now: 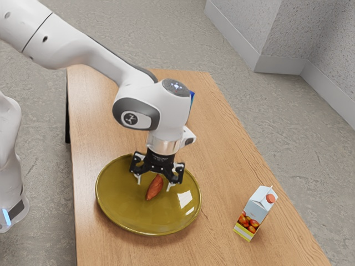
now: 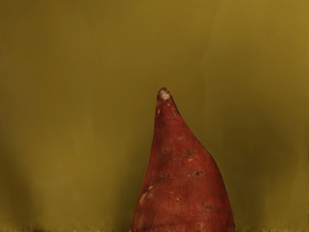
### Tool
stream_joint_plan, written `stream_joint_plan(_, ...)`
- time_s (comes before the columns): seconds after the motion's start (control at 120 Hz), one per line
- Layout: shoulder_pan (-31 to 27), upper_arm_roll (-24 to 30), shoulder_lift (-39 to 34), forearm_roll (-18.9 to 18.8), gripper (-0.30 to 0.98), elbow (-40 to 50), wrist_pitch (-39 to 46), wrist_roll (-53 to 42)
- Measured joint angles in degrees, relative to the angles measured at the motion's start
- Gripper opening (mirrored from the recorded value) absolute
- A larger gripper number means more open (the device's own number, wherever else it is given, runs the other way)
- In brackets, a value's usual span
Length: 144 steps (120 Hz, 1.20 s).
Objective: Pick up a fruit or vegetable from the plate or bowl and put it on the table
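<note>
Your gripper [image 1: 154, 185] is low over the olive plate [image 1: 119, 213], jaws released, spread w/ gaps; red-brown sweet potato [image 1: 153, 191] is on the plate, btwn them in ext. view. Juice carton [image 1: 254, 212] on table [image 1: 222, 160].

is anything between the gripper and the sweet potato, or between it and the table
Nothing visible separates the open gripper and the sweet potato. Toward the table, only the plate intervenes; the carton stands aside.
</note>
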<state>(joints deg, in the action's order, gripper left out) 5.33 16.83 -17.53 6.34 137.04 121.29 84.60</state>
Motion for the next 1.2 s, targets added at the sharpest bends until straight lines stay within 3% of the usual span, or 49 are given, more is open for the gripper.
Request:
stream_joint_plan(0.258,0.02,0.22,0.54,0.19,0.47,0.35,0.76,0.02)
stream_joint_plan(0.458,-0.04,0.22,0.58,0.11,0.2,0.36,0.99,-0.08)
stream_joint_plan(0.65,-0.5,-0.38,-0.11,0.02,0.16,-0.19,0.69,-0.7)
stream_joint_plan(1.2,-2.01,-21.54,-6.59,-5.36,0.15,-1.09,-4.1,-5.53)
